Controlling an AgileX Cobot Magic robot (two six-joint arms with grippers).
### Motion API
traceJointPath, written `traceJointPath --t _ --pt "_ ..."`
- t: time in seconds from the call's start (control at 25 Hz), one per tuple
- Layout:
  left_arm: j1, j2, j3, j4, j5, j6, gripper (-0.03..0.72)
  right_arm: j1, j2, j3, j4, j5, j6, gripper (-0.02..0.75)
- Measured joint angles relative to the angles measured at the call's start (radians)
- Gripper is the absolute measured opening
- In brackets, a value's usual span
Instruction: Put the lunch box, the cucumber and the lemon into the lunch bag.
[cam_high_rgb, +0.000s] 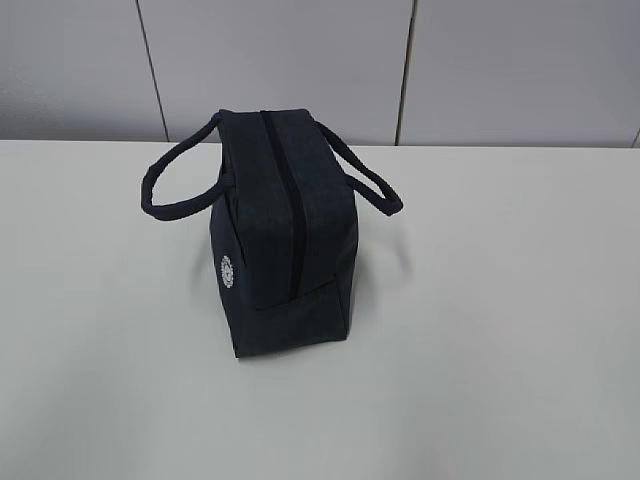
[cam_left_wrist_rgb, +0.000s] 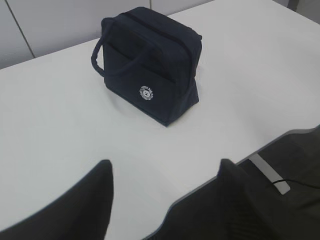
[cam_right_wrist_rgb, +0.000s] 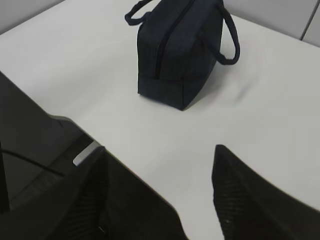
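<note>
I see the lunch bag (cam_high_rgb: 285, 235) upright mid-table, zipped shut, its zipper (cam_high_rgb: 283, 190) running from 12 to 6 o'clock. From my left gripper (cam_left_wrist_rgb: 165, 197) it lies toward 12, from my right gripper (cam_right_wrist_rgb: 160, 195) toward 12 too. Both stand open and empty, well apart from it; neither looks nearer. Lunch box, cucumber and lemon are nowhere in view.

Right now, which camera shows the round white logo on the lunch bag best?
The left wrist view: the logo faces it squarely on the lunch bag. The exterior view catches it edge-on; the right wrist view doesn't show it.
</note>
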Motion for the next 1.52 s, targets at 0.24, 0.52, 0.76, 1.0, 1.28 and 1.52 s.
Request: traceJointPath --t 0.24,0.52,0.76,1.0,1.28,1.52 --pt "0.000 -0.196 0.106 0.076 0.013 -0.014 0.447 0.000 -0.202 0.114 -0.053 0.052 0.020 0.485" --pt "0.000 -0.212 0.229 0.119 0.018 -0.042 0.447 0.000 -0.329 0.256 -0.073 0.058 0.042 0.485" --pt "0.000 -0.212 0.331 0.182 0.018 -0.045 0.447 0.000 -0.368 0.350 -0.095 0.051 0.050 0.449" --pt "0.000 -0.212 0.350 0.189 -0.034 -0.046 0.421 0.000 -0.368 0.377 -0.104 0.005 0.053 0.377" --pt "0.000 -0.212 0.375 0.193 -0.110 -0.046 0.379 0.000 -0.368 0.377 -0.118 -0.001 0.053 0.369" --pt "0.000 -0.212 0.390 0.199 -0.139 -0.046 0.375 0.000 -0.368 0.377 -0.125 -0.004 0.053 0.369"
